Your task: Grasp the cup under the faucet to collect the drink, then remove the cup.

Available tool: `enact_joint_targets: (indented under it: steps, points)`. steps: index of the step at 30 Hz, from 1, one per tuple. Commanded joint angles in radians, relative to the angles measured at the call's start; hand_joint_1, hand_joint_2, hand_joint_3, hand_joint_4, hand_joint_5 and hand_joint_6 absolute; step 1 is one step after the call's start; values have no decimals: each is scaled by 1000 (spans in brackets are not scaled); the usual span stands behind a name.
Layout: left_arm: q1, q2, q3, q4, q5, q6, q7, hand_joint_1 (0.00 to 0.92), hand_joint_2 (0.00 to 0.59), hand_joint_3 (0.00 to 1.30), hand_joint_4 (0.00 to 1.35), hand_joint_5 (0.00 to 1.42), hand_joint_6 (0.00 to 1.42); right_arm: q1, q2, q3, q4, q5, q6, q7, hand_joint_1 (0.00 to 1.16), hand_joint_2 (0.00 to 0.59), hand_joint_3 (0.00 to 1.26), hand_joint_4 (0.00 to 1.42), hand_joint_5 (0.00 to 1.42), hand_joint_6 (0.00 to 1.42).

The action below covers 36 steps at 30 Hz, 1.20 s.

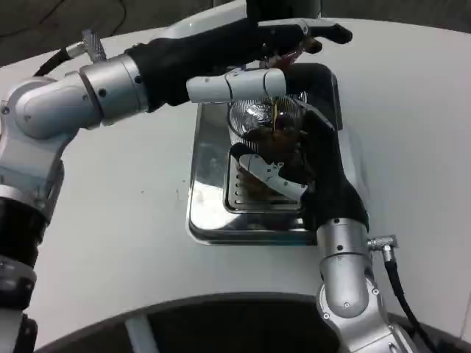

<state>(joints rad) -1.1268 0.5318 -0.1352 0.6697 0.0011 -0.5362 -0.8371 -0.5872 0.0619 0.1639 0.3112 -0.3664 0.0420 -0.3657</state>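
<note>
The cup (pixel 263 121), a clear tumbler, is held up above the steel drip tray (pixel 210 213) in the middle of the white tabletop (pixel 125 220). The right hand (pixel 291 165) is wrapped around it from the near and right side, with white fingers (pixel 268 176) curled across the cup's lower front and the dark palm against its right wall, so I judge the grasp to be made. Brown liquid shows in the lower part of the cup, and a thin thread (pixel 277 110) that looks like a running stream drops into it from above. The faucet itself is hidden behind the left hand, so I cannot confirm where the thread starts.

The left hand (pixel 268 62) reaches across from the left, above the cup. One white finger (pixel 235 86) lies over the cup's rim and the dark fingers stretch toward the dispenser's red handle (pixel 324 31). Whether it presses or grips that handle I cannot tell.

By my reading, the first half of the task is done: the cup is held and in place under the outlet, and collecting seems to be under way. The cup is partly filled, though the exact level is hard to read through the glare. What is left is to finish filling, stop the flow, and then move the cup away from above the tray.
</note>
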Motion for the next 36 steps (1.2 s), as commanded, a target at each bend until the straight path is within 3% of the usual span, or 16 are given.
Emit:
enact_joint_targets:
  steps: [1, 12, 36]
  points:
    - [57, 16, -2, -6, 9, 13, -27, 0, 110, 147, 59, 109, 89, 31, 20, 9, 2, 3, -19, -5, 774, 249, 450, 499, 498, 379]
    - [77, 5, 91, -82, -80, -12, 9, 0, 109, 138, 81, 166, 131, 54, 19, 5, -22, -2, -22, -11, 784, 244, 525, 577, 579, 453]
    - [114, 12, 174, -276, -200, 30, 1, 0, 106, 187, 167, 257, 214, 65, 29, -5, -50, -14, -32, -50, 813, 227, 576, 625, 654, 534]
